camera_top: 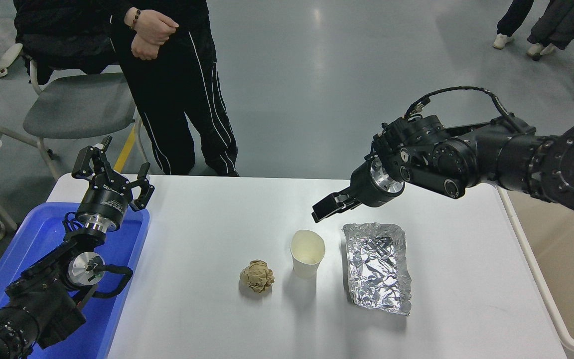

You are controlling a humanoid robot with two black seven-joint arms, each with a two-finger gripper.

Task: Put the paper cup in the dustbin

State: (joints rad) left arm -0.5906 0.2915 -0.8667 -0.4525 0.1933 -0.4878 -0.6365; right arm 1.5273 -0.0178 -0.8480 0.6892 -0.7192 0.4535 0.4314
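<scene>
The paper cup [307, 254] stands upright on the white table [207, 309], between a crumpled brown paper ball [257, 276] and a foil tray. My right gripper [320, 211] hangs above the table just behind the cup, pointing down and to the left at it, apart from it. It looks open and empty. The beige dustbin [571, 259] stands off the table's right edge, partly cut off by the picture. My left gripper [112, 174] is parked at the lower left, open and empty.
A crumpled foil tray [377, 267] lies right of the cup. A bright blue bin [117, 299] sits under my left arm. A person in black [177, 85] stands at the far left side, beside a grey chair [77, 109].
</scene>
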